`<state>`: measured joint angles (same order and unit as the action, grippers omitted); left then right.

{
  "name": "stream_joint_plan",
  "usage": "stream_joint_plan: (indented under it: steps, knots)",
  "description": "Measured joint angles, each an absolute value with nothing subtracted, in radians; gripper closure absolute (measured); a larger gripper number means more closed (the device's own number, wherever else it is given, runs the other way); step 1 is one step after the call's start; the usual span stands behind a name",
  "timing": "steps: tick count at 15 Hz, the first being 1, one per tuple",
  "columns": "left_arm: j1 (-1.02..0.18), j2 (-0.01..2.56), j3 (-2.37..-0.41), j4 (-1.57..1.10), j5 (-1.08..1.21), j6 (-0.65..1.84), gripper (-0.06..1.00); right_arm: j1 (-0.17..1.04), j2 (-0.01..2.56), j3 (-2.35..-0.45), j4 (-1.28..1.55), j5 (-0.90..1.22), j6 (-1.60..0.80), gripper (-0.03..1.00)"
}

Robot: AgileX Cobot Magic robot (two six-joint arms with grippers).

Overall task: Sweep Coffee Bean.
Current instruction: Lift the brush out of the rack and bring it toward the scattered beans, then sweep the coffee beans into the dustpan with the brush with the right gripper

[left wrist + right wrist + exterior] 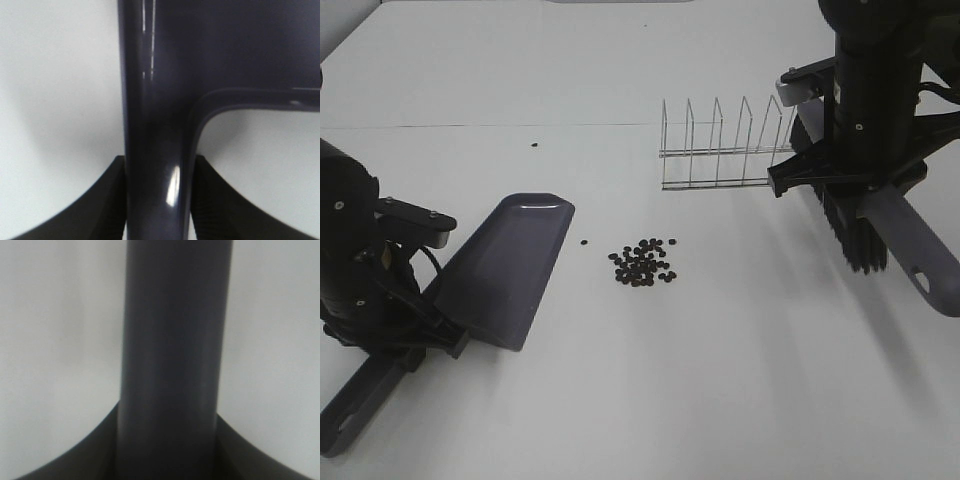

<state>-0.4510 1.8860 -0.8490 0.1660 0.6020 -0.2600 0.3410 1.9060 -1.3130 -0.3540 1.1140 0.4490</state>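
Note:
A small pile of dark coffee beans (644,263) lies on the white table in the middle, with one stray bean (584,242) to its left and another (535,145) farther back. The grey dustpan (510,270) rests left of the pile, its mouth toward the beans. My left gripper (415,345) is shut on the dustpan's handle (155,150). My right gripper (840,180) is shut on the grey brush handle (172,355); the brush's black bristles (855,235) hang just above the table right of the beans.
A wire rack (720,150) stands behind the beans, close to the right arm. The brush handle end (925,270) sticks out toward the front right.

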Motion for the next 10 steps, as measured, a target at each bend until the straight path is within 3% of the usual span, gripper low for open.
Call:
stream_joint_plan:
  steps: [5,10]
  knots:
    - [-0.463,1.892,-0.849,0.177,0.601,-0.260,0.63,0.396,2.045,-1.382,-0.357,1.213,0.447,0.67]
    - [-0.463,1.892,-0.851,0.178,0.602,-0.260,0.63,0.526,2.183,-1.516,-0.277,1.218,0.458,0.67]
